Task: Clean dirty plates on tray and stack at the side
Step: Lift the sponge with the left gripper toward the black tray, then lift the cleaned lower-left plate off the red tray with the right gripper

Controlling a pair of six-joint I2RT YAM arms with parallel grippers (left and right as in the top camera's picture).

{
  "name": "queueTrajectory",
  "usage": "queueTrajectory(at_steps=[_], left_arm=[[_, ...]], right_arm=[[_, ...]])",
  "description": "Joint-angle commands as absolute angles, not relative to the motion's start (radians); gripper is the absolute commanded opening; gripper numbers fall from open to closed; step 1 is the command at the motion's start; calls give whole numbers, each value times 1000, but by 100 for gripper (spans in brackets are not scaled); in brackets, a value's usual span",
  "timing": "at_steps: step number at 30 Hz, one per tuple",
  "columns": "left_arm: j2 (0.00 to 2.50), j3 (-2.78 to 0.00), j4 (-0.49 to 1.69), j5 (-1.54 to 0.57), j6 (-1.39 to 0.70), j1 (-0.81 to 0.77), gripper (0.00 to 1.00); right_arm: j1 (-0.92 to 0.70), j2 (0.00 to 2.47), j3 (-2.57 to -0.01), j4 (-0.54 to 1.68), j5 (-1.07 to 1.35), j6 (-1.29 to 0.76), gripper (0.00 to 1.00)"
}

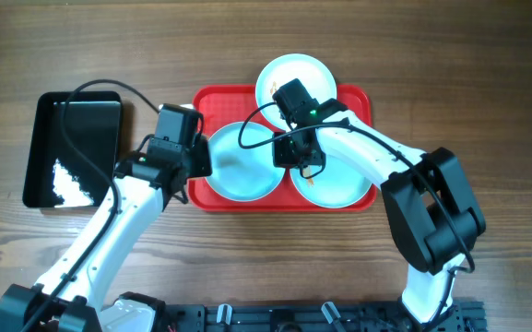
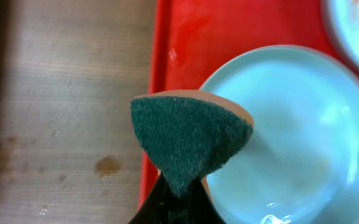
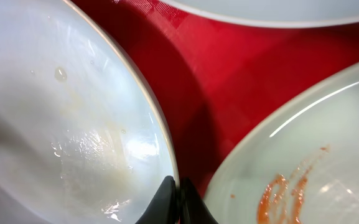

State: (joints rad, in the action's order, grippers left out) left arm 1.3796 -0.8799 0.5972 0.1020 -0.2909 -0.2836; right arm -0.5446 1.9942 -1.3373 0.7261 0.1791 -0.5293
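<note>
Plates [image 1: 339,189]: three, pale mint-white, all on the red tray [image 1: 218,103]. Left plate [image 1: 238,166] lies in the tray's left half and right plate [image 1: 344,175] in its right half, both toward the near rim. Far plate [image 1: 289,74] sits at the middle of the far rim and overhangs it. Left plate shows a wet sheen and a faint pale film. Right plate has an orange smear [image 3: 285,193] near its edge. Far plate has a few small orange flecks.

Left gripper [image 2: 178,190] is at the tray's left rim. Its fingers are clamped narrow on a sponge [image 2: 188,140], green scouring face toward the wrist camera, orange backing behind. The sponge hangs over the tray's left rim and the left plate's edge; I cannot tell whether it touches either.

Right gripper [image 3: 178,199] is over the tray's middle, between the left and right plates. Its fingers are pressed together, tips right at the left plate's rim. Whether the rim is pinched between them cannot be told.

Black tray [image 1: 72,138], glossy, lies on the wooden table [image 1: 487,74], left of the red tray and apart from it.
</note>
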Motion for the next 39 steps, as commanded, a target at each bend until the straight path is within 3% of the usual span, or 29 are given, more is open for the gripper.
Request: queueTrajectory(at_steps=[1, 9, 26, 39], left_arm=[[1370, -881, 616, 59, -303, -238, 4], [1371, -881, 604, -173, -299, -210, 4], [1371, -881, 604, -190, -299, -210, 4], [1371, -881, 612, -185, -299, -210, 4]], right_arm=[[-542, 1913, -1375, 758, 133, -496, 4], [-542, 1795, -1384, 805, 73, -471, 4], [-571, 1742, -1384, 920, -309, -421, 4], [-735, 1742, -1474, 994, -536, -423, 4]])
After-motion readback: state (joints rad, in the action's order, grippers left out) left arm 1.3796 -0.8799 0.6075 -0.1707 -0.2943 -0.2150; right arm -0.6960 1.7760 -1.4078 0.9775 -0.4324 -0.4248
